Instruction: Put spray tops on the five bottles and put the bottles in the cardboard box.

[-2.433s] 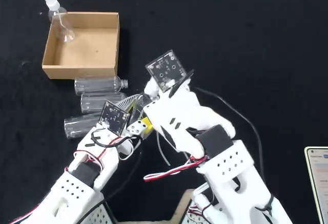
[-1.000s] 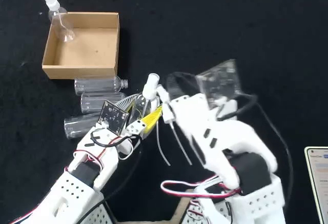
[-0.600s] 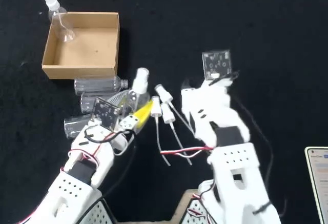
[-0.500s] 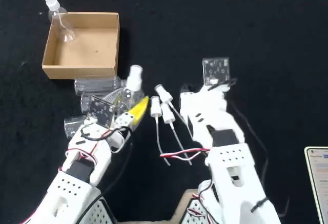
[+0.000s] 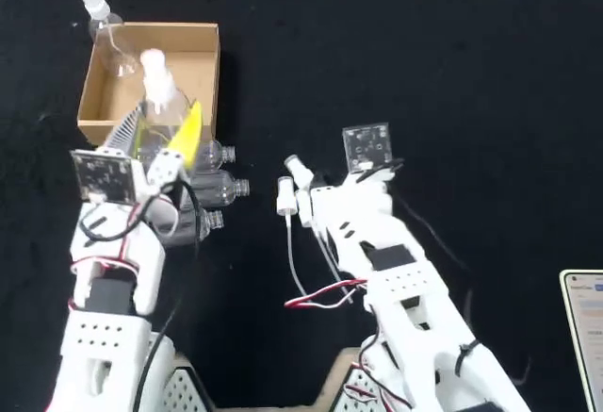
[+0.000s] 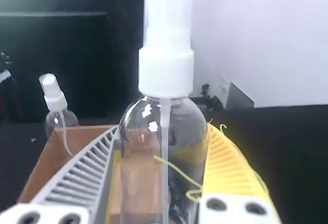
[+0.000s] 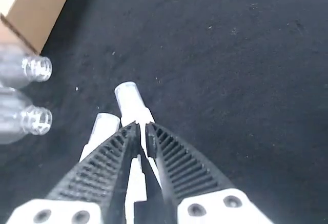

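Clear capped bottle (image 6: 163,126) pinched in left tool (image 5: 158,131), right tool (image 7: 141,127) pressed together above spray tops (image 7: 129,97).

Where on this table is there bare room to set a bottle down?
Free: the black cloth right of the cardboard box and of the right arm. Crowded: before the box, among capless bottles, spray tops and the bottle in the left gripper.

High view overhead, looking down — wrist views close, along fingers (image 6: 225,167); all share cardboard box (image 5: 193,25).

Clear bottle (image 6: 159,147), white spray top (image 6: 165,55), brown cardboard box (image 5: 94,132)
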